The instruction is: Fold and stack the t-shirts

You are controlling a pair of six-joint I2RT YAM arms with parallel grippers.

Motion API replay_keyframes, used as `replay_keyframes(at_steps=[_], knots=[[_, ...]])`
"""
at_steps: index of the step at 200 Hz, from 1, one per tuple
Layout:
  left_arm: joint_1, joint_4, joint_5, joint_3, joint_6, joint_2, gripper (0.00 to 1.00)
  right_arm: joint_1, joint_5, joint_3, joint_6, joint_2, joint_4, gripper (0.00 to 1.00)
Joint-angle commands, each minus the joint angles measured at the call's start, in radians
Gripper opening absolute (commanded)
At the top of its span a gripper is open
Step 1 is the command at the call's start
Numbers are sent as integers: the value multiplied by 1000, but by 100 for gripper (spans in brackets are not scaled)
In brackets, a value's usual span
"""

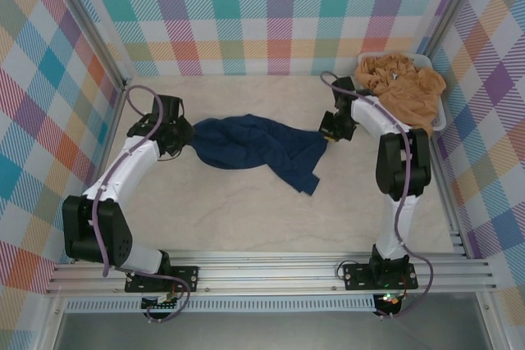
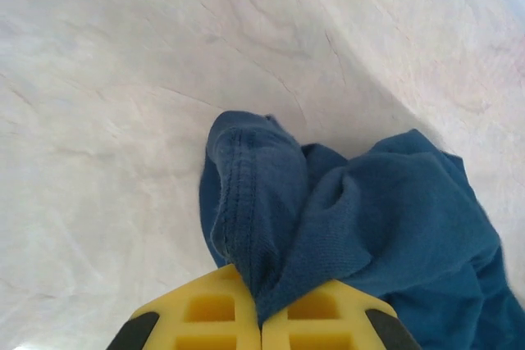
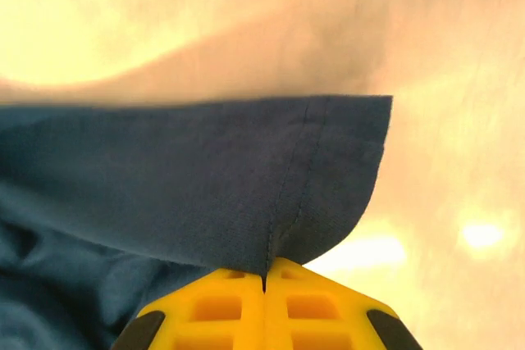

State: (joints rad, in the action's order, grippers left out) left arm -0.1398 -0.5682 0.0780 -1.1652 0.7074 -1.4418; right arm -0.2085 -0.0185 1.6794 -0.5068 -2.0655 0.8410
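The left claw (image 1: 187, 138) and right claw (image 1: 328, 130) each pinch an edge of the navy t-shirt (image 1: 254, 149), which is crumpled between them on the desk (image 1: 246, 219). The right claw's grip on the hem is thin, so a hard pull may slip it.

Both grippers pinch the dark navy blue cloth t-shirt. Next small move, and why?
Probably draw the arms apart, lifting slightly, to stretch the dark navy blue cloth t-shirt flat. The left gripper is shut on a bunched hem at one end, the right gripper on a stitched edge at the other; the cloth between lies crumpled on the pale table, too rumpled to fold.
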Motion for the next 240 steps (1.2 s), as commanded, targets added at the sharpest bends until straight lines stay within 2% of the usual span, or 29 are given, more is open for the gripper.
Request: replay_keyframes(at_steps=[1, 24, 40, 47, 53, 68, 96, 107, 120, 137, 156, 168, 186, 202, 240], knots=[[44, -84, 52, -2, -69, -13, 0, 12, 23, 144, 107, -116, 139, 5], [71, -109, 57, -44, -78, -66, 0, 13, 48, 240, 107, -153, 167, 20], [91, -142, 78, -82, -79, -127, 0, 12, 50, 231, 89, -127, 165, 36], [100, -129, 63, -88, -87, -149, 0, 12, 49, 206, 78, -103, 160, 40], [111, -112, 46, -90, -93, -165, 3, 12, 47, 172, 67, -70, 151, 42], [122, -106, 31, -120, -108, -198, 19, 10, 24, 31, 20, 44, 92, 47], [109, -160, 96, -151, -97, -182, 39, -19, -22, -270, -83, 257, 14, 47], [99, -184, 82, -124, -64, -157, 42, -41, -55, -380, -127, 326, -15, 46], [69, -181, 10, -52, -9, -117, 43, -72, -87, -470, -166, 390, -36, 46], [-23, -140, -71, 57, 73, -69, 43, -108, -97, -533, -200, 443, -41, 46], [-146, -56, -142, 146, 181, -69, 49, -127, -114, -568, -220, 459, -49, 46], [-212, -10, -137, 156, 210, -93, 51, -131, -110, -572, -219, 458, -45, 46], [-302, 43, -58, 130, 140, -142, 48, -132, -106, -562, -210, 455, -40, 46], [-359, 74, 11, 114, -7, -192, 49, -132, -106, -550, -205, 452, -39, 47], [-393, 160, 36, 139, -162, -237, 52, -132, -107, -543, -205, 454, -31, 47]])
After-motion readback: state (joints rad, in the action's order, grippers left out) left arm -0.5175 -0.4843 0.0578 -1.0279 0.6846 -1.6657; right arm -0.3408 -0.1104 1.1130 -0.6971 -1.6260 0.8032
